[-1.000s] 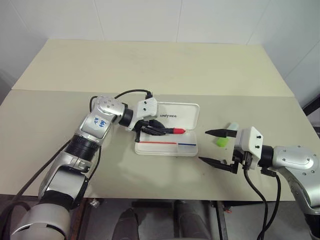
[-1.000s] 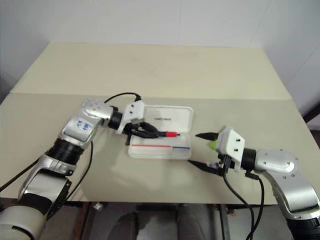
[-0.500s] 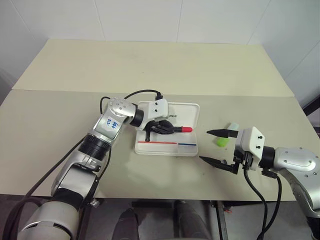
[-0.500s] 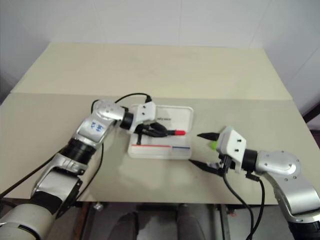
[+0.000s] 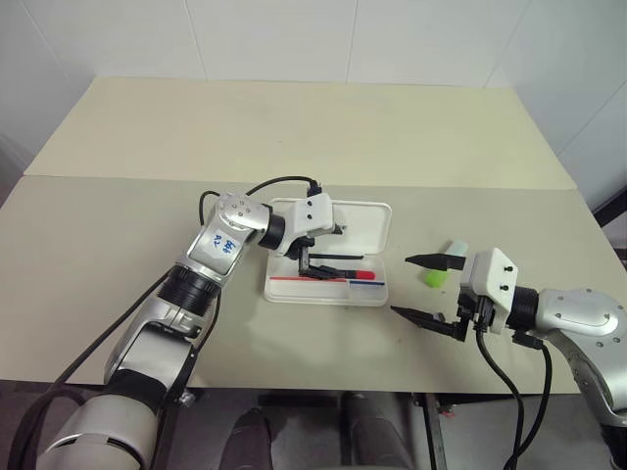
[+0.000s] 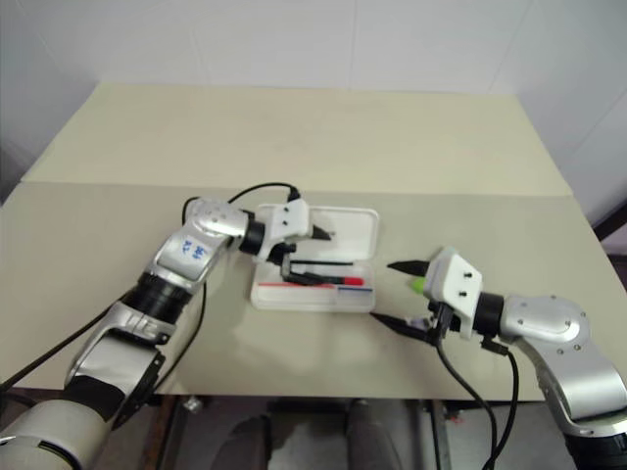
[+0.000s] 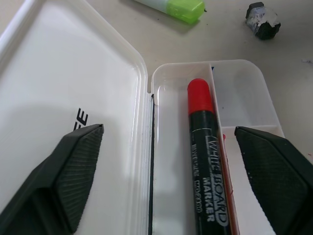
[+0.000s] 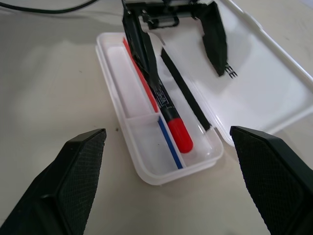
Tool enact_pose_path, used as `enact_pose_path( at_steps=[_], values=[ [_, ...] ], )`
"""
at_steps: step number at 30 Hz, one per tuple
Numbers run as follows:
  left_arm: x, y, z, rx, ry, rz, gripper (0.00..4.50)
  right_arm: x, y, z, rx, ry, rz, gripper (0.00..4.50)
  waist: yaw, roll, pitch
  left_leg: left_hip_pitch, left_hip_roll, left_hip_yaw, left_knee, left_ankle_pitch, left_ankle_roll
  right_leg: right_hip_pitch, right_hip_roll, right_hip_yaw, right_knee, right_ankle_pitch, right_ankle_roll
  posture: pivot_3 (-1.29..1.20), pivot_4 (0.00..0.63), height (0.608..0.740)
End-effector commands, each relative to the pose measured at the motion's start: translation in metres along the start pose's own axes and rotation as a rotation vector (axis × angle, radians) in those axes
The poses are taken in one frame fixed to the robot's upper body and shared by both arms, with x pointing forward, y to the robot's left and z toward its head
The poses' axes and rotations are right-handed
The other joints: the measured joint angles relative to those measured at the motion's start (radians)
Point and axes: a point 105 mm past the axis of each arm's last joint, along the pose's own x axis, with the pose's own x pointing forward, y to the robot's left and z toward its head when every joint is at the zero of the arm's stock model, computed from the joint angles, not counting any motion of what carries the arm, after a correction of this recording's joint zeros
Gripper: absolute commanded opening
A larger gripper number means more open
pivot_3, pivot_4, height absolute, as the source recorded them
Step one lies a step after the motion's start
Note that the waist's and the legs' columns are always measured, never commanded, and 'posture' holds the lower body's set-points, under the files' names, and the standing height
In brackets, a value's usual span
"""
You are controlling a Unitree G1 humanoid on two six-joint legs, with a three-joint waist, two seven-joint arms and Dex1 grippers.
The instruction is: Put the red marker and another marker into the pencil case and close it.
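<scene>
Table (image 5: 294, 127) holds the open case (image 5: 367, 225). Left gripper (image 5: 320, 251) over the case, fingers spread wide, empty. Right gripper (image 5: 425, 288) wide open, empty, beside the case. Red marker (image 7: 205, 171) lies inside the tray. Green marker (image 5: 439, 271) on the table near right gripper.

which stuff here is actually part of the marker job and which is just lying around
Part of the job:
- red marker, lying in the tray of the open pencil case
- green marker, on the table beside the case
- left gripper, jaws open over the case
- right gripper, jaws open

Just lying about:
- small dark grey object
</scene>
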Motion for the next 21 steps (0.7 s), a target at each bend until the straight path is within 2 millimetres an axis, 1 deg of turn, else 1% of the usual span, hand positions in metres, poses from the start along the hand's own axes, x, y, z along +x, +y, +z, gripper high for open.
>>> enact_pose_path(
  at_steps=[1, 3, 6, 9, 12, 17, 19, 21],
  values=[
    [-0.014, -0.008, 0.038, 0.107, -0.243, -0.053, 4.47, -0.009, -0.021, -0.007, -0.003, 0.076, -0.127, 4.29, 0.000, 0.000, 0.000, 0.000, 0.000, 0.000, 0.000, 0.000, 0.000, 0.000, 0.000, 0.000, 0.000, 0.000, 0.000, 0.00, 0.150, 0.740],
    [-0.029, -0.016, 0.052, 0.146, -0.398, -0.091, 4.47, -0.015, -0.040, -0.017, 0.036, 0.115, -0.277, 4.29, 0.000, 0.000, 0.000, 0.000, 0.000, 0.000, 0.000, 0.000, 0.000, 0.000, 0.000, 0.000, 0.000, 0.000, 0.000, 0.00, 0.150, 0.740],
    [-0.047, -0.021, 0.056, 0.165, -0.497, -0.109, 4.47, -0.019, -0.052, -0.022, 0.090, 0.123, -0.417, 4.29, 0.001, 0.000, 0.000, 0.000, 0.000, 0.000, 0.000, 0.000, 0.000, 0.000, 0.000, 0.000, 0.000, 0.000, 0.000, 0.00, 0.150, 0.740],
    [-0.057, -0.024, 0.051, 0.149, -0.511, -0.121, 4.47, -0.021, -0.060, -0.031, 0.141, 0.147, -0.526, 4.29, -0.001, 0.000, 0.000, 0.001, 0.000, 0.000, 0.000, 0.000, 0.000, 0.000, 0.000, 0.000, 0.001, 0.000, 0.000, 0.00, 0.150, 0.740],
    [-0.072, -0.023, 0.043, 0.118, -0.520, -0.102, 4.47, -0.026, -0.074, -0.049, 0.205, 0.204, -0.689, 4.29, -0.003, 0.000, 0.000, 0.001, 0.000, 0.000, 0.001, 0.000, 0.000, 0.000, 0.000, 0.000, 0.001, 0.000, -0.001, 0.00, 0.150, 0.740],
    [-0.097, -0.020, 0.026, 0.097, -0.462, -0.056, 4.47, -0.025, -0.085, -0.067, 0.322, 0.246, -0.866, 4.29, -0.006, 0.000, 0.000, 0.001, 0.000, 0.000, 0.001, 0.000, 0.000, 0.000, 0.000, 0.000, 0.001, 0.000, -0.003, 0.00, 0.150, 0.740],
    [-0.102, -0.019, 0.024, 0.097, -0.453, -0.044, 4.47, -0.026, -0.089, -0.073, 0.372, 0.263, -0.926, 4.29, -0.005, 0.000, 0.000, 0.001, 0.000, 0.000, 0.001, 0.000, 0.000, 0.000, 0.000, 0.000, 0.001, 0.000, -0.003, 0.00, 0.150, 0.740],
    [-0.108, -0.017, 0.024, 0.100, -0.458, -0.017, 4.47, -0.023, -0.091, -0.078, 0.412, 0.263, -0.959, 4.29, -0.002, 0.000, 0.000, 0.001, 0.000, 0.000, 0.001, 0.000, 0.000, 0.000, 0.000, 0.000, 0.001, 0.000, -0.003, 0.00, 0.150, 0.740]
  ],
)
